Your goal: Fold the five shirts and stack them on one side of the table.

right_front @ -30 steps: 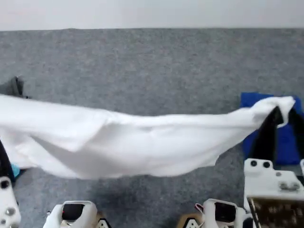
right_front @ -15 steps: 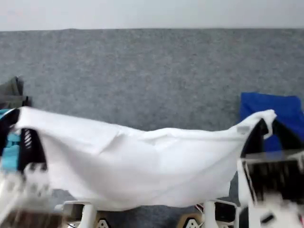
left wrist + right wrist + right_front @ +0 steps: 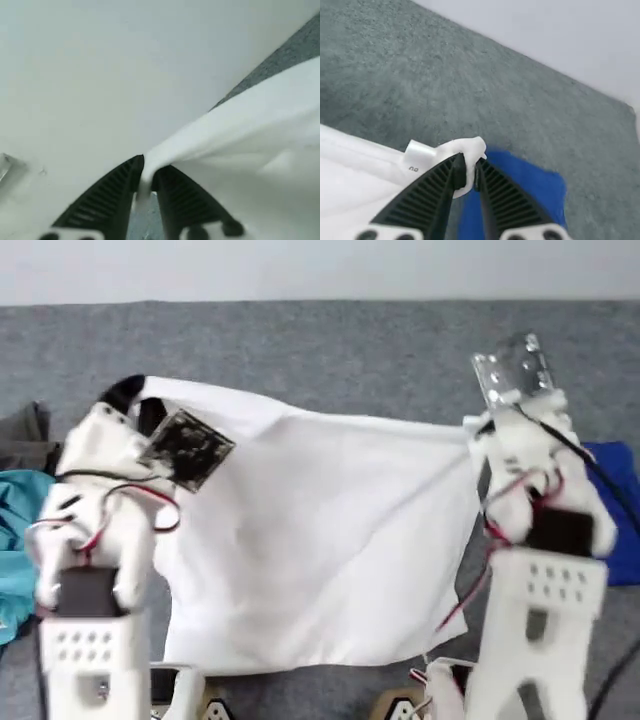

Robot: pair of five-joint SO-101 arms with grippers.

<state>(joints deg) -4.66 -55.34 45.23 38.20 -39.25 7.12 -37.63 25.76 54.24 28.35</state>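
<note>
High view: white shirt (image 3: 320, 540) stretched between both arms over grey bench (image 3: 330, 350).
Left jaws: clenched on one shirt corner.
Right jaws: clenched on the other corner.

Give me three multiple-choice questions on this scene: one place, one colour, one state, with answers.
1. Where on the table does the blue shirt lie? A) right side B) middle C) left side
2. What colour is the shirt stretched between the arms? A) white B) red C) black
3. How are the claws? A) both open B) both shut on cloth C) one open
Key: A, blue shows past the right claw; A, the white shirt spans the table; B, left claw and right claw each pinch it.
</note>
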